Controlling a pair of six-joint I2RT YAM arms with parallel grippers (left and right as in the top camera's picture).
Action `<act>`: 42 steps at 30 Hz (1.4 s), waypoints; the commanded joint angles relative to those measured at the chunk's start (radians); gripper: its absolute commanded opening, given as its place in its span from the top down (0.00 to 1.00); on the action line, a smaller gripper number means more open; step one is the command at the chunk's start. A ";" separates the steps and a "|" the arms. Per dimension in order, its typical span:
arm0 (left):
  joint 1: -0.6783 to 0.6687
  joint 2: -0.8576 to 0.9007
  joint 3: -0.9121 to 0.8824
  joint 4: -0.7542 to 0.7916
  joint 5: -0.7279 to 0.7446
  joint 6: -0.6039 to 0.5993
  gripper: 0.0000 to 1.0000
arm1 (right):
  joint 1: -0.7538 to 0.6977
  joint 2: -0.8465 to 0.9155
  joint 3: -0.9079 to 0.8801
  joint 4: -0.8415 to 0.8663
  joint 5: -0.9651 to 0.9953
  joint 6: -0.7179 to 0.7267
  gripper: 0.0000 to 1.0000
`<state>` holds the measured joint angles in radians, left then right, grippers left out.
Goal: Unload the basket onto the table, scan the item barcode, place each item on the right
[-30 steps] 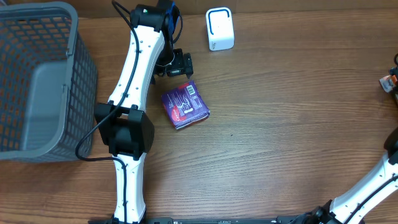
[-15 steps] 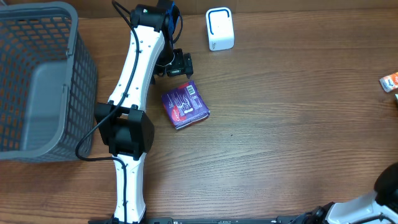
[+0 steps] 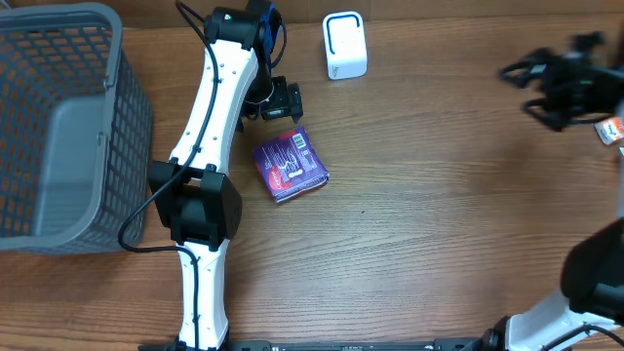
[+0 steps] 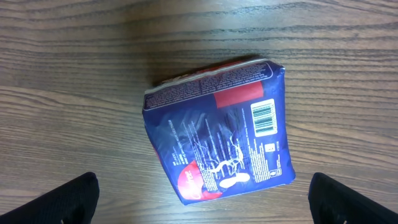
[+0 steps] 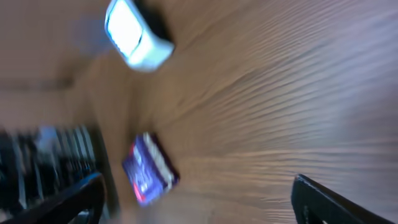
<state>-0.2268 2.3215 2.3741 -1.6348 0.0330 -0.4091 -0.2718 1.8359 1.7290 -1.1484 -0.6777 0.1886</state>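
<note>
Blue packet [image 3: 291, 164] is lying on the worktop [image 3: 439, 214], barcode [image 4: 263, 118] up — left claw [image 3: 281, 102] is hovering beside it, spread wide, empty; blurry right claw [image 3: 561, 83] is gaping too, well apart from it.

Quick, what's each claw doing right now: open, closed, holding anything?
Left claw: open, holding nothing.
Right claw: open, holding nothing.
</note>
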 commanded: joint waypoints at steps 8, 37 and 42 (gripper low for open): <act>0.003 0.000 0.016 0.004 0.095 -0.025 0.00 | 0.340 0.007 -0.130 0.138 0.050 -0.059 0.00; -0.054 -0.062 -0.133 -0.051 0.200 0.039 0.00 | 0.473 0.007 -0.152 0.182 0.106 -0.060 0.00; -0.027 -0.217 -0.134 -0.056 0.121 0.040 0.00 | 0.473 0.007 -0.152 0.168 0.154 -0.060 0.00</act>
<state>-0.2710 2.2604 2.2314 -1.6840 0.2127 -0.3481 0.2028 1.8416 1.5818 -0.9730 -0.5644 0.1371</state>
